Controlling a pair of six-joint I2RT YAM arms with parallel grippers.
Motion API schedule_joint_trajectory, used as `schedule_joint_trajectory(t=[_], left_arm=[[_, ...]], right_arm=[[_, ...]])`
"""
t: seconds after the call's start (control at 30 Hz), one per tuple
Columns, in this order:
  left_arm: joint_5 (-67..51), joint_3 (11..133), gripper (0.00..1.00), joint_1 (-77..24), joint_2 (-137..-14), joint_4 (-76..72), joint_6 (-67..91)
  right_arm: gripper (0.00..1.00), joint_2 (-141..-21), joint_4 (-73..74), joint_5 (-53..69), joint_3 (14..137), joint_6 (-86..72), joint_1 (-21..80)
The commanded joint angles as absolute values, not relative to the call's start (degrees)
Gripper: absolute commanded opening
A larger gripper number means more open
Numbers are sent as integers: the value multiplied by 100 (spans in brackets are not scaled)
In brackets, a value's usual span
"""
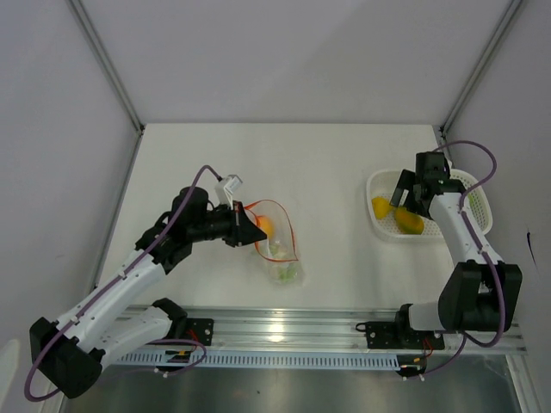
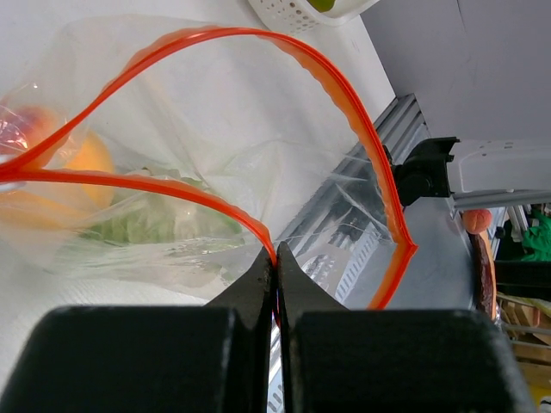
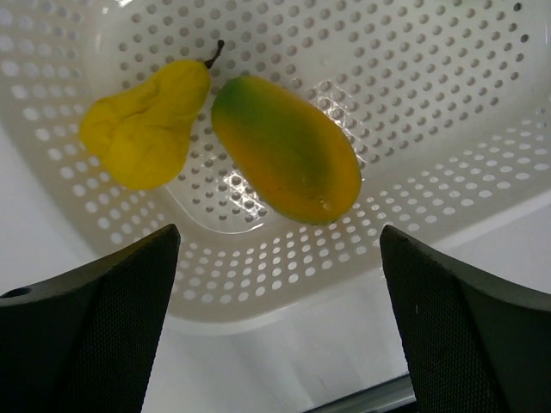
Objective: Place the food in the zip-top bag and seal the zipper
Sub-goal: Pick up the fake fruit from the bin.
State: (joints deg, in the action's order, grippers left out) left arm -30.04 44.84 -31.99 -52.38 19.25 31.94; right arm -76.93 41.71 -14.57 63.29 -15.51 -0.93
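Over the white basket (image 3: 482, 103), the right gripper (image 3: 277, 237) hangs wide open; the mango (image 3: 288, 151) lies directly ahead, centred between the jaws, long axis diagonal, pear (image 3: 142, 120) alongside. The left gripper (image 2: 277, 275), pinched on the zipper (image 2: 336, 86), holds the zip-top bag (image 1: 280, 249) open mid-table.

Left arm (image 1: 129, 275) jaws pinched together, right arm (image 1: 461, 228) jaws spread

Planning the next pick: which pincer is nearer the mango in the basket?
Right. The right pincer hangs open above the mango in the basket; the left pincer is across the table, pinching the bag by its rim.
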Motion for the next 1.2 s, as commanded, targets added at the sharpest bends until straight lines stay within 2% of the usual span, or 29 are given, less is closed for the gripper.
schedule_joint_trajectory(t=[0.0,0.63,0.77,0.87,0.9,0.97,1.0,1.17], left_arm=[[-3190,4465,1,-3138,-5256,1661,3067],[-3331,4395,1,-3050,-5238,1679,3067],[-3357,4395,1,-3050,-5265,1670,3085],[-3375,4395,1,-3050,-5282,1652,3103],[-3375,4403,1,-3050,-5282,1652,3103],[-3384,4403,1,-3050,-5291,1661,3103],[-3384,4403,1,-3050,-5282,1661,3103],[-3384,4430,0,-3050,-5265,1687,3120]], right_arm=[[99,-8102,3902,-1380,6223,-1318,-281],[100,-9422,3472,-1766,6284,-1389,-316],[97,-9527,3349,-1968,6302,-1380,-325],[88,-9571,3305,-1925,6354,-1336,-334],[79,-9580,3279,-1899,6372,-1327,-334],[68,-9580,3252,-1846,6381,-1327,-343],[53,-9580,3261,-1837,6416,-1336,-343],[25,-9309,3322,-1845,6583,-1371,-352]])
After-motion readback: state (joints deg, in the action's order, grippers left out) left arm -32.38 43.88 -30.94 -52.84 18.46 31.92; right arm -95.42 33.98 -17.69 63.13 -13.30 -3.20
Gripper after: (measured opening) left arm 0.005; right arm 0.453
